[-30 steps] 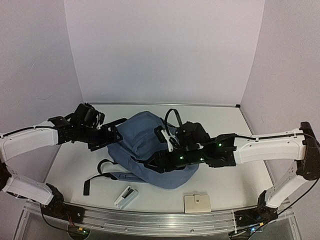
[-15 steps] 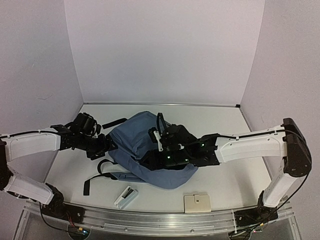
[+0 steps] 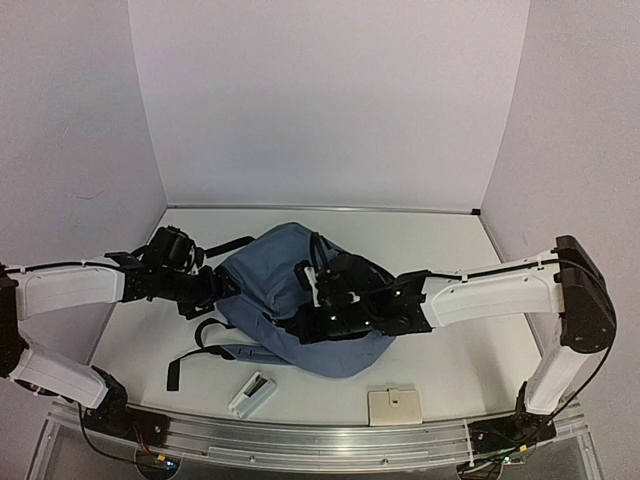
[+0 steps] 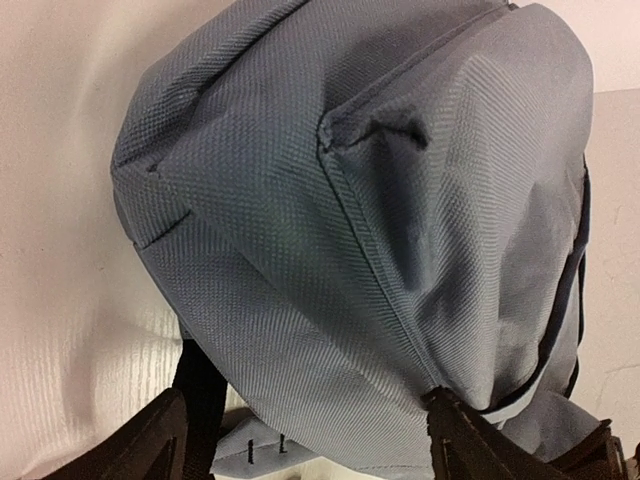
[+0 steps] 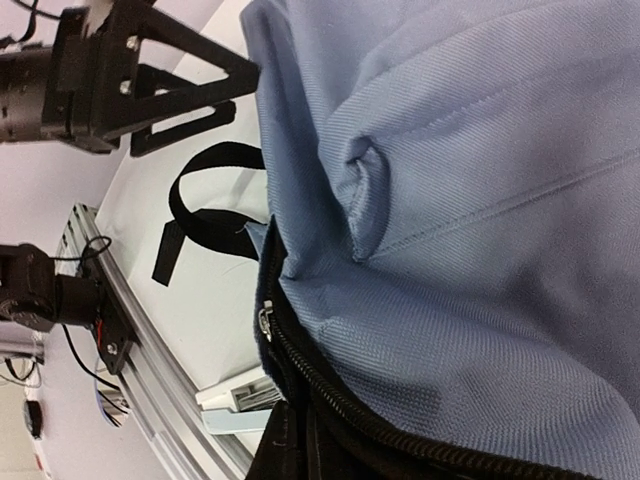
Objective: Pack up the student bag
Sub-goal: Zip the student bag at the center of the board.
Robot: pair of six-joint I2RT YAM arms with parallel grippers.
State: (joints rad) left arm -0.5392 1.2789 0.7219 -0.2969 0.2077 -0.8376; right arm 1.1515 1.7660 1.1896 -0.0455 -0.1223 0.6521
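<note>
On table [image 3: 450, 345] centre, student bag [image 3: 270, 270] lies flat, long axis running far-left to near-right, black straps [image 3: 200, 345] trailing near-left. White item [image 3: 252, 393] and tan card [image 3: 394, 405] by front edge: any print too small to read. Left gripper [image 3: 221, 287] jaws apart, straddling bag's left end. Right gripper [image 3: 298, 320] on bag, jaws closed; fingertips hidden, grip on fabric unclear.

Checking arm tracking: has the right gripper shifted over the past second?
Yes. The right gripper slid left across the student bag, judged against the beige card.
</note>
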